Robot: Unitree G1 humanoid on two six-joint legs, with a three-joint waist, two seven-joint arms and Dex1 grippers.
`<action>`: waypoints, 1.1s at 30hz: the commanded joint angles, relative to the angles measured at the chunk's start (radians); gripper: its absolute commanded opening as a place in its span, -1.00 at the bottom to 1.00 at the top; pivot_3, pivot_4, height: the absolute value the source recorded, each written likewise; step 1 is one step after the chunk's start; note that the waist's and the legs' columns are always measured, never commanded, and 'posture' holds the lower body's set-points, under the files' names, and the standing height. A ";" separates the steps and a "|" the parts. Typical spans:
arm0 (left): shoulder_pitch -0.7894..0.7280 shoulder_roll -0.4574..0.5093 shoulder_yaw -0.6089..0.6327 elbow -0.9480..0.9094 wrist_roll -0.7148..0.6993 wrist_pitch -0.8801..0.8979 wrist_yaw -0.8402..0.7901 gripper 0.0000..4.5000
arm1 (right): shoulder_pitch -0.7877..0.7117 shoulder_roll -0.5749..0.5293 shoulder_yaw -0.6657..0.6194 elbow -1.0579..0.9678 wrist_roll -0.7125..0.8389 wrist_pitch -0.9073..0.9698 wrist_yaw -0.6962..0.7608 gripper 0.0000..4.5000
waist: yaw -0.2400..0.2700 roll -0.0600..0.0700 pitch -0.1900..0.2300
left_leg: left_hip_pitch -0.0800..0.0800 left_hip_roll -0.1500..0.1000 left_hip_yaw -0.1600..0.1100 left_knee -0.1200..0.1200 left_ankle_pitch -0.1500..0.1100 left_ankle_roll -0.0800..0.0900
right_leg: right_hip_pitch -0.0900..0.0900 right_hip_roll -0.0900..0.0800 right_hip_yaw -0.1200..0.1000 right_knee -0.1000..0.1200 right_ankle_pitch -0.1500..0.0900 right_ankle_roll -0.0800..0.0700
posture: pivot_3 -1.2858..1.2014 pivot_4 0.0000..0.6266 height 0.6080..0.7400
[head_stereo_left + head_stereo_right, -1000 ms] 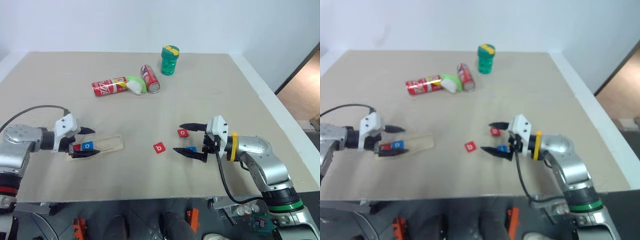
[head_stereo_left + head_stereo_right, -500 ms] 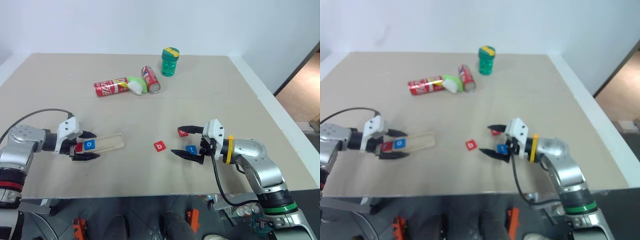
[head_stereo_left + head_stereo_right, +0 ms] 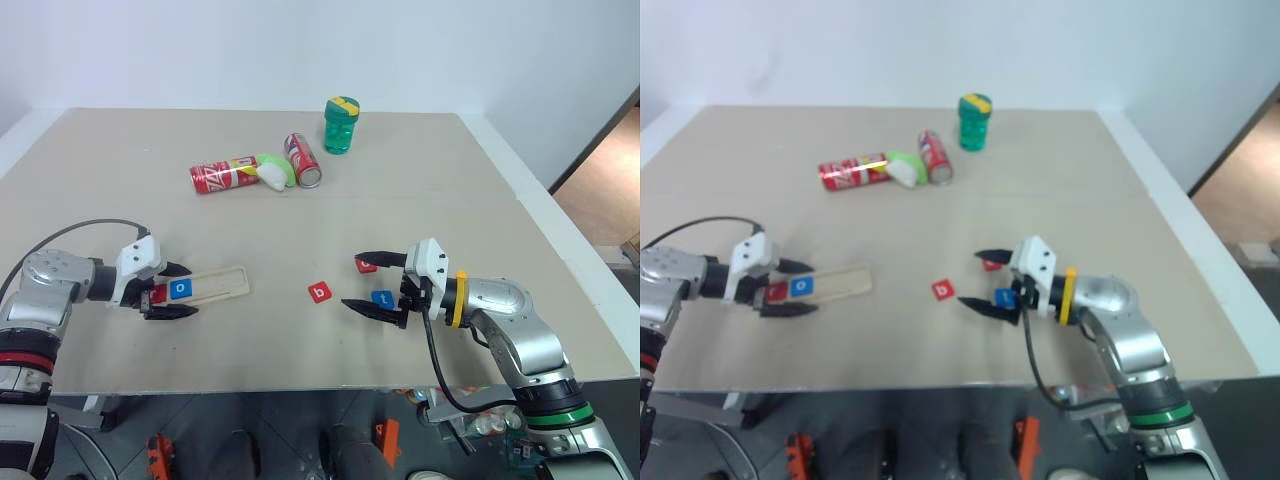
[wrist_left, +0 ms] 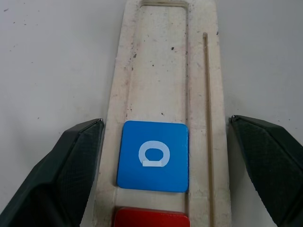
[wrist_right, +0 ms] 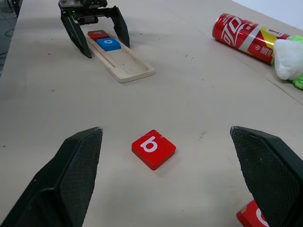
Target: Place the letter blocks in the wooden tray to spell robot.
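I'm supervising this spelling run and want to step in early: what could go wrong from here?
1. The left gripper straddles the wooden tray; pulling away could nudge it and the blue o.
2. The right gripper brackets the blue t, though the red b goes next.

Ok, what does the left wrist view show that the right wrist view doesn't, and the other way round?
Left wrist view, not the right: dark specks and scuffs along the wooden tray's bare groove. Right wrist view, not the left: the loose red b block, another loose red block, a red soda can on its side, a white and green object beside it, and the whole left gripper, jaws open astride the tray's end. Both: the tray, the blue o block in its groove, and a red block next to it.
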 commanded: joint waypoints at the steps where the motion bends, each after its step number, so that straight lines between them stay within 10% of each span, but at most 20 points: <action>1: 0.027 -0.012 -0.027 -0.039 0.026 -0.009 -0.002 0.51 | -0.008 -0.003 -0.014 -0.013 0.005 -0.018 0.003 1.00 | 0.003 0.001 0.000 | 0.000 0.000 0.000 0.000 0.000 0.000 | 0.000 0.000 0.000 0.000 0.000 0.000 | 0.03 -0.52 1.00; 13: 0.042 -0.110 -0.132 -0.355 0.044 0.070 0.031 0.42 | -0.023 -0.007 -0.012 0.018 -0.007 -0.038 0.021 1.00 | 0.019 0.001 0.000 | -0.001 -0.007 0.001 0.000 0.000 0.000 | 0.002 -0.005 0.003 0.000 0.000 0.001 | 0.03 -0.52 1.00; 33: -0.202 -0.354 -0.265 -0.116 0.165 -0.010 0.057 0.42 | -0.011 -0.012 -0.022 0.015 -0.020 -0.043 0.007 1.00 | 0.026 0.003 -0.001 | 0.003 -0.009 -0.001 0.003 0.002 0.004 | 0.008 -0.005 0.003 -0.001 0.001 0.009 | 0.03 -0.52 1.00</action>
